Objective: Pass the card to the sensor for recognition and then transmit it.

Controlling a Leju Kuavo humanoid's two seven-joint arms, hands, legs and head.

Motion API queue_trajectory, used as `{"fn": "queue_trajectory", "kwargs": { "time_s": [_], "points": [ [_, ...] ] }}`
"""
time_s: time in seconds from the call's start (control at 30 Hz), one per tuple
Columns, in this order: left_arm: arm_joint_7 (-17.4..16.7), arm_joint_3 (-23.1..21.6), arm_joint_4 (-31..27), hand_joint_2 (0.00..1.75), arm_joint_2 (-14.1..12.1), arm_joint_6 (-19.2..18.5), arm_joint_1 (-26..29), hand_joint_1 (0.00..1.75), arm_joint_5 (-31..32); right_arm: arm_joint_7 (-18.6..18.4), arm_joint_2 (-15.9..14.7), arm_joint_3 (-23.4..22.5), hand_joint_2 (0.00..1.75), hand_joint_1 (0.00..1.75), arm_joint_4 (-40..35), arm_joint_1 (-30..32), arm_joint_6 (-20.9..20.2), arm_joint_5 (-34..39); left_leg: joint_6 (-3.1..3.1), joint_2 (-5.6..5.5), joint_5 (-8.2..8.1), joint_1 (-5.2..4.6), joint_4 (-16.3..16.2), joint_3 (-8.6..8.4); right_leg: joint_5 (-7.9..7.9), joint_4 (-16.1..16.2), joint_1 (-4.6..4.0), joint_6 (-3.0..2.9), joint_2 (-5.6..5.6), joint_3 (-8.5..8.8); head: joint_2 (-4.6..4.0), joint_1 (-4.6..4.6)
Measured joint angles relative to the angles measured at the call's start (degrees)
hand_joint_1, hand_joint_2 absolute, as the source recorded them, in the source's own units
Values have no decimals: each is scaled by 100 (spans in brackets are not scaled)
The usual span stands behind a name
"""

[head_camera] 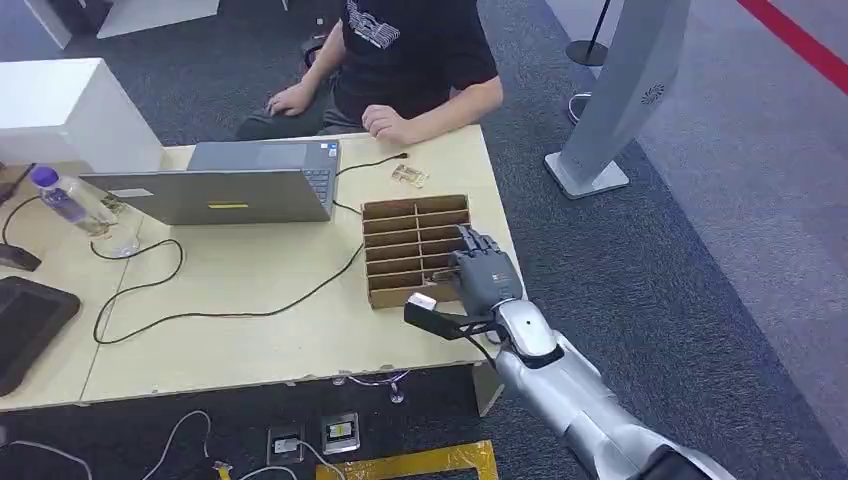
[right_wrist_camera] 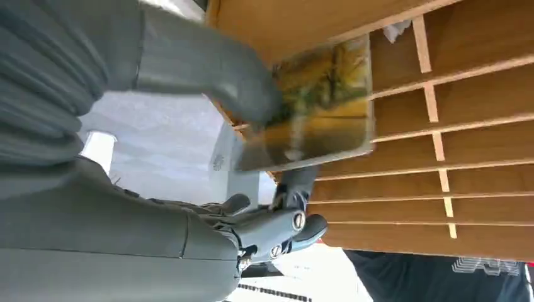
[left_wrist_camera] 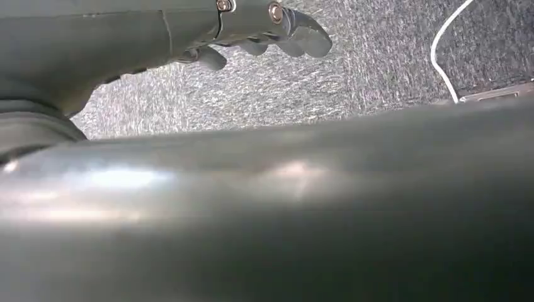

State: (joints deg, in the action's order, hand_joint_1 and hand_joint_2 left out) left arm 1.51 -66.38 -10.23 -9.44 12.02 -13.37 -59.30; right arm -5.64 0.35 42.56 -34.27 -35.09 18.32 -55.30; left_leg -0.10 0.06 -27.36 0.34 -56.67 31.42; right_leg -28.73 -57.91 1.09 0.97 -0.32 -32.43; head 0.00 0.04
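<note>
A card (right_wrist_camera: 321, 107) with a yellow and green picture is pinched between the thumb and a finger of my right hand (right_wrist_camera: 208, 75). In the head view my right hand (head_camera: 480, 268) hovers over the right side of a brown cardboard box (head_camera: 400, 245) with several slots, near the table's right edge. The right wrist view shows the card held just above the box's dividers (right_wrist_camera: 441, 126). My left hand (left_wrist_camera: 264, 31) hangs over grey carpet, its fingers loosely bent and holding nothing.
A person sits at the far side of the table (head_camera: 250, 330), one hand (head_camera: 385, 122) resting on its edge. A grey laptop (head_camera: 230, 185), a water bottle (head_camera: 65, 200), black cables (head_camera: 200, 310) and a flat black device (head_camera: 25, 320) lie left of the box. A white stand (head_camera: 610, 100) rises at the right.
</note>
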Motion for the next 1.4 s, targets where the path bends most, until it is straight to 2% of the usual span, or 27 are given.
{"fn": "queue_trajectory", "kwargs": {
  "time_s": [0.73, 1.0, 1.17, 1.3, 1.4],
  "points": [
    [0, 0, 0, 0, -17, -15, -1, 0, 50, -2, -24, 13, 175, 175, -107, 141, -120, 133, 0, 2, 0, 0, 0, -5, 0, 0, 0, 0, 3, 2, 0, 0],
    [4, 0, 0, 0, -17, 17, 22, 0, 11, 35, -42, 20, 175, 175, -205, 112, 33, 221, 0, 1, 0, 0, 0, -4, 1, -1, 0, -1, 2, 3, 0, 2],
    [31, 0, 0, 0, -17, 44, 40, 0, 26, 63, -114, 2, 175, 175, -420, -89, 516, 243, 0, 2, 1, 0, -1, -1, 3, -1, 0, -2, 3, 0, 0, 0],
    [33, 0, 0, 0, -15, 87, 33, 0, 88, 173, -210, -158, 175, 175, -776, -656, 1054, 94, -2, 3, 3, -1, -2, -3, 8, -1, 1, 0, 4, -1, 0, 2],
    [33, 0, 0, 0, -7, 103, 12, 0, 116, 216, -247, -301, 175, 175, -968, -1032, 1066, -43, -2, 3, 4, 0, -2, -8, 8, -1, 0, 0, 4, 2, 0, 0]
  ]
}}
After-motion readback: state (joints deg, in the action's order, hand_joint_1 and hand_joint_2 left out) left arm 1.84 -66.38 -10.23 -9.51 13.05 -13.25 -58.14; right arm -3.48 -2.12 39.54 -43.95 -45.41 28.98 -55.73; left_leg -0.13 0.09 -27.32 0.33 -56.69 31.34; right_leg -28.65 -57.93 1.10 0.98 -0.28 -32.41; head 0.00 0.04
